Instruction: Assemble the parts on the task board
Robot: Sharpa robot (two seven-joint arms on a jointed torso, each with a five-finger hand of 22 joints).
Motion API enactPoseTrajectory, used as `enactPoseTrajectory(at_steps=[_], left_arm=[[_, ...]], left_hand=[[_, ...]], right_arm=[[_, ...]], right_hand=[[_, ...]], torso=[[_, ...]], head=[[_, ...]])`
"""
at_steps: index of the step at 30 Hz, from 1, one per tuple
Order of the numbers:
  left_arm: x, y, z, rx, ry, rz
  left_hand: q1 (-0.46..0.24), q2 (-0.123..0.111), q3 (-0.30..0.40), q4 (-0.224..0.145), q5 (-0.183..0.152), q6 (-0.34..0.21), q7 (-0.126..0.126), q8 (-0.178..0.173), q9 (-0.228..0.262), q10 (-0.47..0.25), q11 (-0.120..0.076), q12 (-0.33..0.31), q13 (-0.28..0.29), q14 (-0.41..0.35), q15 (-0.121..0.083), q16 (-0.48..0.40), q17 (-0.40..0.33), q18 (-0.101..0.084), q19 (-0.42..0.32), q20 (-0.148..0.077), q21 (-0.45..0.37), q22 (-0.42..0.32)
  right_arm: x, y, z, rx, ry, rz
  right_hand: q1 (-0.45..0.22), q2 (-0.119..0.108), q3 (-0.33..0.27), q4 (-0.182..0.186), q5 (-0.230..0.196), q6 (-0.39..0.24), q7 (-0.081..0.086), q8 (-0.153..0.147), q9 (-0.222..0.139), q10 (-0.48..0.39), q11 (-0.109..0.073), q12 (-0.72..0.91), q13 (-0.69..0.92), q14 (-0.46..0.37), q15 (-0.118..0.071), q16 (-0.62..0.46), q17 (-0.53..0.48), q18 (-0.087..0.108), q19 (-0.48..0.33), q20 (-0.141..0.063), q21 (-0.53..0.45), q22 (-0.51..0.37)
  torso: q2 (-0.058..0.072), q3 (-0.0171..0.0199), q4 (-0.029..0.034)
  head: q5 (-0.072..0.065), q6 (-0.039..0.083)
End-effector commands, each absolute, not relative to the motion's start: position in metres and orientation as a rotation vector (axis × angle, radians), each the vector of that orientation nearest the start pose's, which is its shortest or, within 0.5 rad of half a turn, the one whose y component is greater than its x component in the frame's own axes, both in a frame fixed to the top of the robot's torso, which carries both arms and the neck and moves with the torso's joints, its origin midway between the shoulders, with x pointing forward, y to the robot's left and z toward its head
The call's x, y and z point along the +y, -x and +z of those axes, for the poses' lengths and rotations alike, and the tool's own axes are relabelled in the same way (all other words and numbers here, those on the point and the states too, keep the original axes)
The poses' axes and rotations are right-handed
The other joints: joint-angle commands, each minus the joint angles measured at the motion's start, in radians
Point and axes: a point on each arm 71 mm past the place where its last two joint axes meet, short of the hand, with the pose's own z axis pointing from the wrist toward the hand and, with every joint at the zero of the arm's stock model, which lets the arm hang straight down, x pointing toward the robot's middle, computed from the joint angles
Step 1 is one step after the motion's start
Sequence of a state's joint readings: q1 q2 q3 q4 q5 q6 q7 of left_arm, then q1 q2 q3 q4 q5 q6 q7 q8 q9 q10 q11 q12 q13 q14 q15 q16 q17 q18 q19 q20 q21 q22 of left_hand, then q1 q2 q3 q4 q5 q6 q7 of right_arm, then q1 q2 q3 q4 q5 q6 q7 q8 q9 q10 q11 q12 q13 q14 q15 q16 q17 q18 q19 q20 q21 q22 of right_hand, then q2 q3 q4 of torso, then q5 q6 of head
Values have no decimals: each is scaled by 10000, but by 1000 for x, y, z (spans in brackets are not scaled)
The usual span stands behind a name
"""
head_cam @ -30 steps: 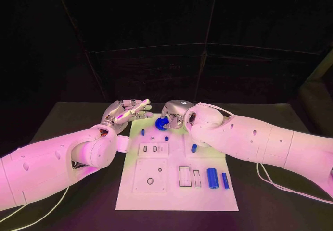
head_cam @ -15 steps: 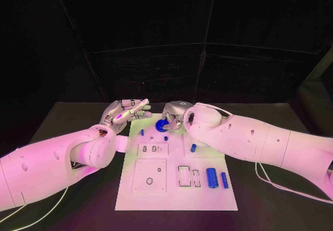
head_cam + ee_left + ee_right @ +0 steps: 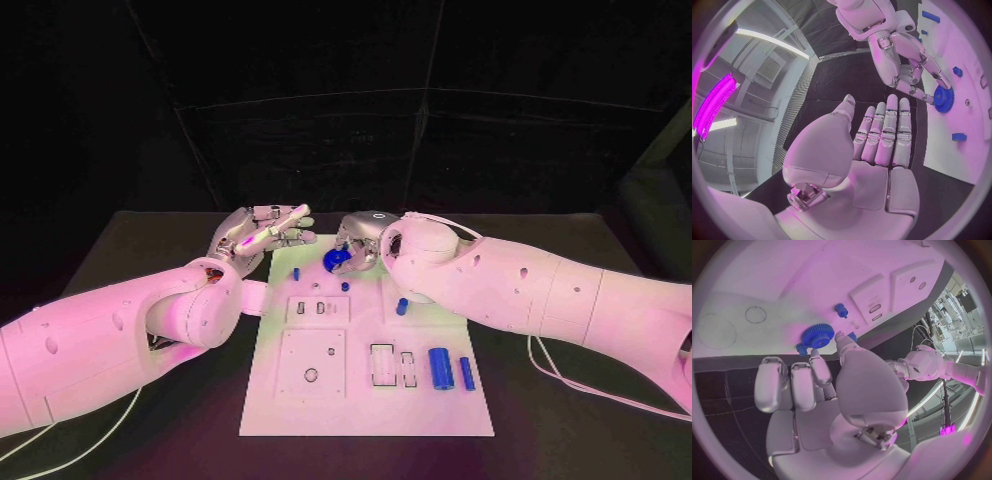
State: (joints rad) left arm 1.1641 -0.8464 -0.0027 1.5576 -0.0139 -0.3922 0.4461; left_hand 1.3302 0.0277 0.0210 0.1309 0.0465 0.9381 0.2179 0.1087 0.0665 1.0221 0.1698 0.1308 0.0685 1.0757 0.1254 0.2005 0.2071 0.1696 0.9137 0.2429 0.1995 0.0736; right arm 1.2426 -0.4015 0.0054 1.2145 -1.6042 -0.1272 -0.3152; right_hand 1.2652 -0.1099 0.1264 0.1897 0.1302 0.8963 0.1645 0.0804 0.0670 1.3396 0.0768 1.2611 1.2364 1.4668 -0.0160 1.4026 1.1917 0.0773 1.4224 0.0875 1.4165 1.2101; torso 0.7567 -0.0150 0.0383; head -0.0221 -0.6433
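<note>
Both hands over board: right hand (image 3: 826, 390) fingers pinch blue gear (image 3: 819, 336); left hand (image 3: 873, 150) fingers straight, empty.

From my head, my right forearm covers little of my right hand (image 3: 364, 232), so the grip on the gear (image 3: 336, 258) can be seen there. My left arm hides part of the board's (image 3: 368, 400) far-left edge, and its small slots are too tiny to make out.
</note>
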Motion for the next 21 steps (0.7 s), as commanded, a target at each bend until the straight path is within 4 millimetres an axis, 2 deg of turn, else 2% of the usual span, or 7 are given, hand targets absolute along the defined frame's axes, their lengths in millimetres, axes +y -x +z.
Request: enactPoseTrajectory(at_steps=[1,6,9,12,13,15,21], left_arm=[[205,-484,-174,13288,10994,-15514],[207,-484,-174,13270,11002,-15476],[209,-484,-174,13247,11012,-15428],[211,-484,-174,13227,11020,-15388],[212,-484,-174,13217,11021,-15374],[213,-484,-174,13206,11022,-15359],[215,-484,-174,13186,11029,-15317]], left_hand=[[57,76,-8,-93,22,49,-1,-70,-10,51,-7,-68,-10,78,15,-78,23,142,73,-2,-49,-24],[57,76,-8,-93,22,49,-1,-70,-10,51,-7,-68,-10,78,15,-78,23,142,73,-2,-49,-24],[57,76,-8,-93,22,49,-1,-70,-10,51,-7,-68,-10,78,15,-78,23,142,73,-2,-49,-24],[57,76,-8,-93,22,49,-1,-70,-10,51,-7,-68,-10,78,15,-78,23,142,73,-2,-49,-24],[57,76,-8,-93,22,49,-1,-70,-10,51,-7,-68,-10,78,15,-78,23,142,73,-2,-49,-24],[57,76,-8,-93,22,49,-1,-70,-10,51,-7,-68,-10,78,15,-78,23,142,73,-2,-49,-24],[63,76,-10,-103,21,50,-1,-76,-10,52,-7,-75,-10,80,15,-86,26,142,78,-2,-58,-27]], right_arm=[[-63,-535,-172,17363,2853,4974],[-73,-534,-163,16307,2316,5457],[-84,-531,-156,15570,1926,6027],[-99,-527,-150,15000,1475,6781],[-110,-524,-147,14784,1173,7147],[-126,-519,-145,14726,792,7510],[-178,-510,-144,15262,-113,7884]], right_hand=[[-140,45,-149,84,27,-66,4,-75,13,-65,-10,-13,22,380,92,-60,-11,-77,6,98,1,20],[-163,145,-264,197,225,-54,10,-79,18,-31,-5,38,77,390,97,-34,31,-84,24,102,21,59],[-9,217,-309,172,594,-69,12,-97,15,15,-8,95,137,407,95,6,93,-91,46,101,45,100],[244,305,-271,64,910,-133,21,-131,5,-112,-5,-59,-9,350,96,-113,-152,-78,14,102,15,34],[398,348,-241,-11,1069,-152,26,-137,5,-372,-5,-383,-320,246,96,-334,-562,-48,-69,105,-67,-130],[571,346,-231,-119,1194,-123,10,-118,14,-416,-21,-464,-389,222,85,-399,-644,-45,-87,100,-85,-147],[842,311,-234,-311,1264,20,-33,-60,36,-418,-62,-539,-454,226,53,-452,-704,-46,-88,73,-89,-138]], torso=[[-3,1,4],[-2,13,-14],[-10,20,-63],[-18,13,-85],[-28,16,-111],[-41,22,-148],[-63,61,-268]], head=[[-1,1],[16,28],[41,42],[16,72],[25,87],[35,105],[46,116]])
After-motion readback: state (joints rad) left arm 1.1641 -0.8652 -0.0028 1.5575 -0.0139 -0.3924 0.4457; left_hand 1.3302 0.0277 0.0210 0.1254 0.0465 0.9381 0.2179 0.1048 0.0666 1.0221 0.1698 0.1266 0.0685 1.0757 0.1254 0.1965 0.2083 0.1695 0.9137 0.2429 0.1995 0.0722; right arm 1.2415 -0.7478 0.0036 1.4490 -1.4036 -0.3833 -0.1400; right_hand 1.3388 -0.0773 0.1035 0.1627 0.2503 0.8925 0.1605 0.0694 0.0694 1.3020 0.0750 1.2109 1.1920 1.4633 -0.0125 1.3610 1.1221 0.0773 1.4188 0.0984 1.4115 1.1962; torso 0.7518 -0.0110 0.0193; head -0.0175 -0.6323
